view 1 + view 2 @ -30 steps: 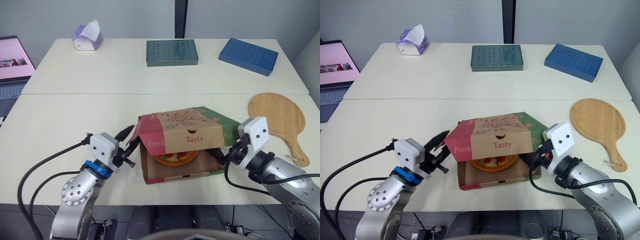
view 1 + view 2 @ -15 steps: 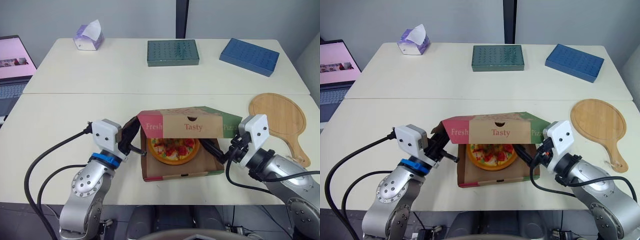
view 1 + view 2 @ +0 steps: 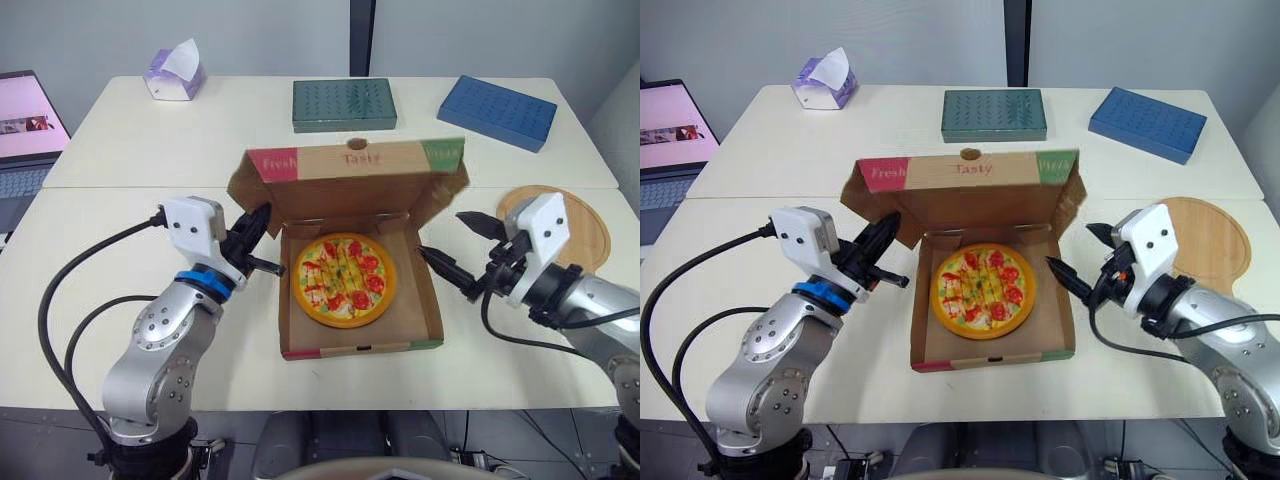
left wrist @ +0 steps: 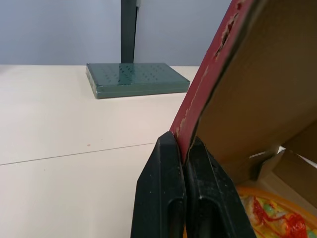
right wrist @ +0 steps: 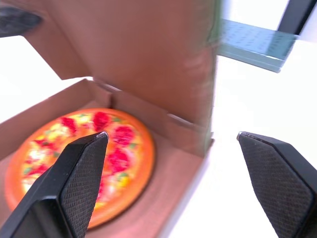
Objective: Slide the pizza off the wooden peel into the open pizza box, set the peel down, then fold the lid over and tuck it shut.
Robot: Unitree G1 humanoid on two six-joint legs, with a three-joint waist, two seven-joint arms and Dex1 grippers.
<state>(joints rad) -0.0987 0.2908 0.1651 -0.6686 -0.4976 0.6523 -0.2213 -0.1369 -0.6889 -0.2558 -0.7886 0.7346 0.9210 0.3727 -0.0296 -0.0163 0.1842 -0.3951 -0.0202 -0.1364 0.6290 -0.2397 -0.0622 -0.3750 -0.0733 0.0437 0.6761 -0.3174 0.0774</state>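
Our left gripper [image 4: 184, 144] clamps the lid's [image 3: 345, 190] left flap, ready to fold it over the pizza [image 3: 345, 280] in the box [image 3: 427, 305]; our right gripper [image 3: 441, 233] hangs spread beside it (peel [image 3: 592, 225] parked right).

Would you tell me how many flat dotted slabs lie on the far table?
2: a green slab behind the pizza box, a blue slab at the far right; none apparently hidden.

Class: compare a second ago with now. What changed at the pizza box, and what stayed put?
The lid swung up and back, from nearly closed to standing open. The left pincer rose with it, shut on its left edge. The right pincer, earlier beneath the lid's right side, is open and clear of it. The pizza, box base and wooden peel stayed put.
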